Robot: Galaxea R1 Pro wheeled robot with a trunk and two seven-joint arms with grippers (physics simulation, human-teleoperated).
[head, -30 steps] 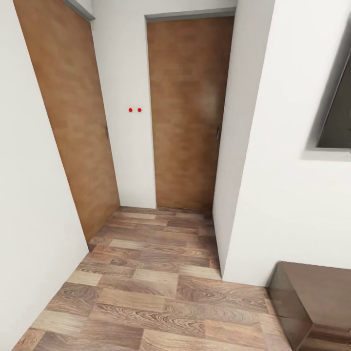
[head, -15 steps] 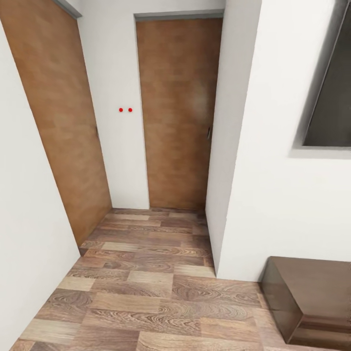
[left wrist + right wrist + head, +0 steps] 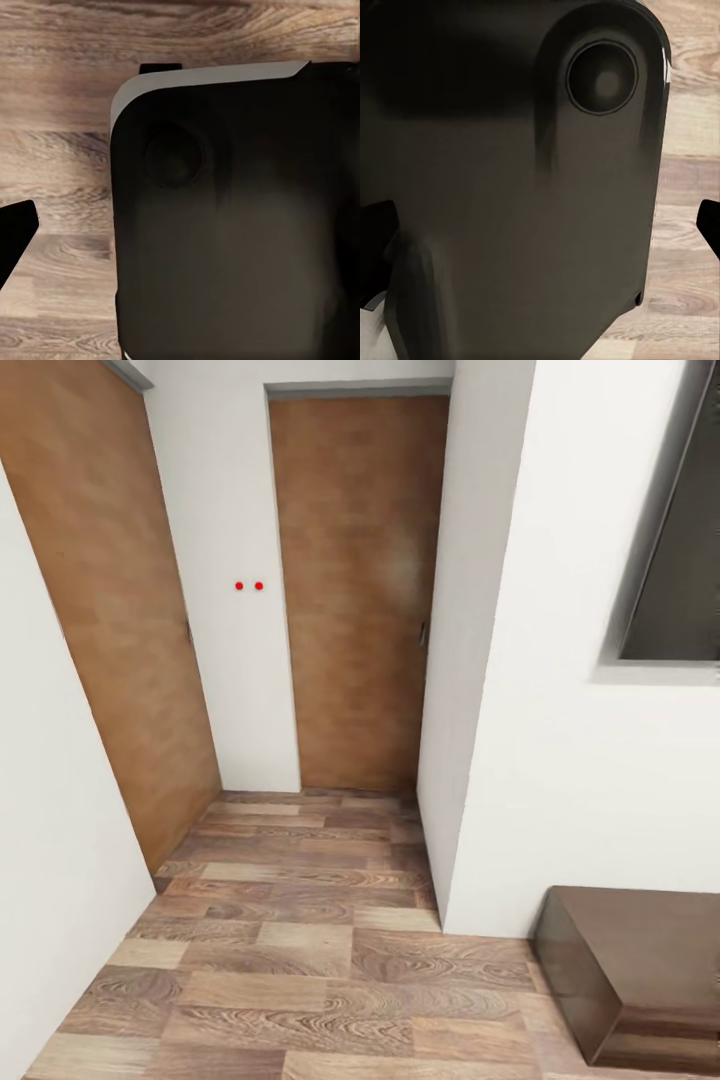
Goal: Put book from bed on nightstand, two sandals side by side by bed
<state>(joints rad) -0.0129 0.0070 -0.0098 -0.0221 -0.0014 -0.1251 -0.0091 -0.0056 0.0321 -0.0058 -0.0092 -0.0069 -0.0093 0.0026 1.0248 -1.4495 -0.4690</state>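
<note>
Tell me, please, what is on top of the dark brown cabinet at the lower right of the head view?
The visible part of the dark brown cabinet top is bare glossy wood. Its right portion runs past the picture's edge, so anything there cannot be seen. It stands on the wood-plank floor, against the white wall.

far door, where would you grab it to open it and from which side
Judging by the head view, grip the small dark handle on the far door's right edge, coming straight on from the wood floor. Its exact shape is too small to tell.
</note>
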